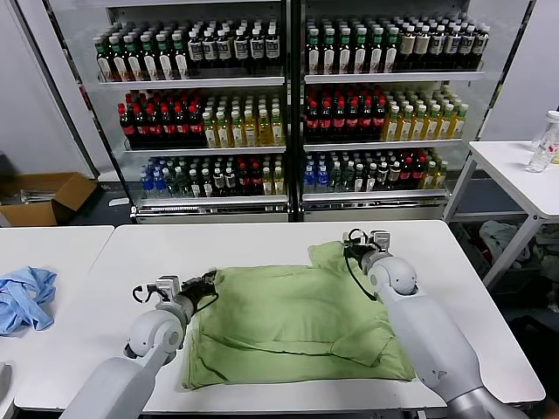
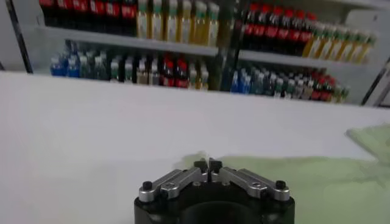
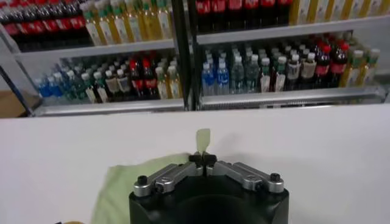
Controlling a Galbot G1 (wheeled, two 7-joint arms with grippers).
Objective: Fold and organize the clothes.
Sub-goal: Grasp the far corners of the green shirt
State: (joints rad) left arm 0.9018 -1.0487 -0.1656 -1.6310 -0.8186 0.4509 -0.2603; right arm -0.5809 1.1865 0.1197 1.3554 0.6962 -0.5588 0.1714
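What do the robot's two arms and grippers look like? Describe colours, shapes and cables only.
Both arms are smooth, rounded, light grey shells. Black cables loop at each wrist. The left gripper and right gripper share a black round body, silver metal finger links with black screws, and black fingertips.

Looks like a robotics lab mocked up as a shop. The back wall is a glass-fronted drinks cooler [image 1: 288,105] packed with rows of bottles [image 1: 341,113] (red caps, yellow ones, water lower down), but in front of it are plain white work tables [image 1: 262,240] instead of shop counters. There's an open cardboard box [image 1: 39,196] on the grey floor and bare walls either side.
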